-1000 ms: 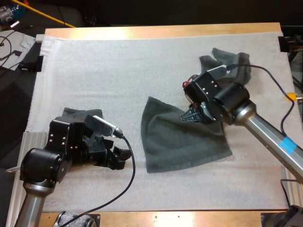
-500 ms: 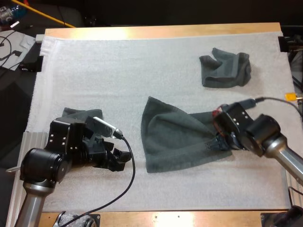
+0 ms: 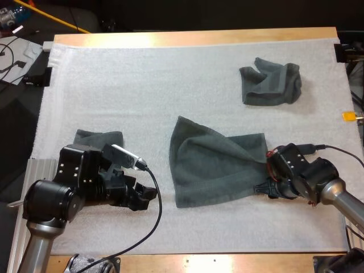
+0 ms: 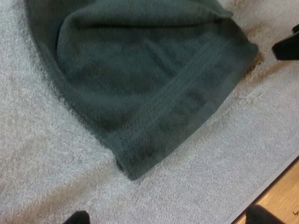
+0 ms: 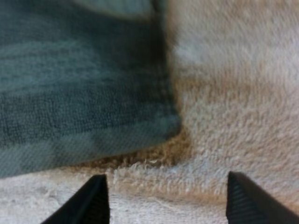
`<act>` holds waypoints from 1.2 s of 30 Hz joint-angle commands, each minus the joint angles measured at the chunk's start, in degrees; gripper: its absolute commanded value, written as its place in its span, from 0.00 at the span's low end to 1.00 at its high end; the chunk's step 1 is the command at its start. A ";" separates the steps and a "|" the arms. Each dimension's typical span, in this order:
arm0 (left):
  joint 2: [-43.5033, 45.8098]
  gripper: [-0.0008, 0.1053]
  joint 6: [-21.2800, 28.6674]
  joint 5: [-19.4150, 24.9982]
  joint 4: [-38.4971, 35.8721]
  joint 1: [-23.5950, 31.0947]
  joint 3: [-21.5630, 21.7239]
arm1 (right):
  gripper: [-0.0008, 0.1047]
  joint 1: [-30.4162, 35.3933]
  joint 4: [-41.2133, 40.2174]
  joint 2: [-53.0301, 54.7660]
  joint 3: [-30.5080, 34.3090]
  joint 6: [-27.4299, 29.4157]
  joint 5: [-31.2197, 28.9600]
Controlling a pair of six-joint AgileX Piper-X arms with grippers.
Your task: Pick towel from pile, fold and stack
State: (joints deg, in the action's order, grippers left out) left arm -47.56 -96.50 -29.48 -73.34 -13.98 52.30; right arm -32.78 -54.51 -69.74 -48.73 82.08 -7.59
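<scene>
From above, a dark grey-green spread towel lies loosely flat in the middle of the white mat that covers the wooden table, its near right corner just beside the right claw, which sits low on the mat at that corner. A crumpled towel rests well apart toward the far right of the mat, and a small folded towel lies at the near left, partly hidden behind the left arm. The left claw points across the mat toward the spread towel's left edge, near it but apart. From the left wrist, that towel's banded hem and rounded corner fill the mat ahead; the claw's two black fingertips stand wide apart and clear of the cloth, released and holding nothing, while the other arm's claw shows at the towel's far corner. From the right wrist, the towel's corner lies just ahead on the mat; the two black fingertips are spread on either side, short of the cloth, released and empty.
</scene>
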 commanded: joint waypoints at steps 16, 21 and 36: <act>1.96 0.61 -0.15 -1.32 0.52 -0.17 -5.05 | 0.44 13.53 15.46 -4.76 7.31 -2.41 17.85; 1.91 0.61 -0.26 -1.74 0.84 -0.13 -5.15 | 0.44 13.51 17.50 -8.03 7.17 -3.30 19.27; 1.56 0.61 -0.15 -2.20 3.74 -0.19 -5.24 | 0.01 13.47 17.50 -9.30 6.94 -3.76 19.47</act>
State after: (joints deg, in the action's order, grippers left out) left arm -45.71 -96.50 -30.77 -71.19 -13.98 46.97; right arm -19.51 -35.96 -79.31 -41.65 78.07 11.54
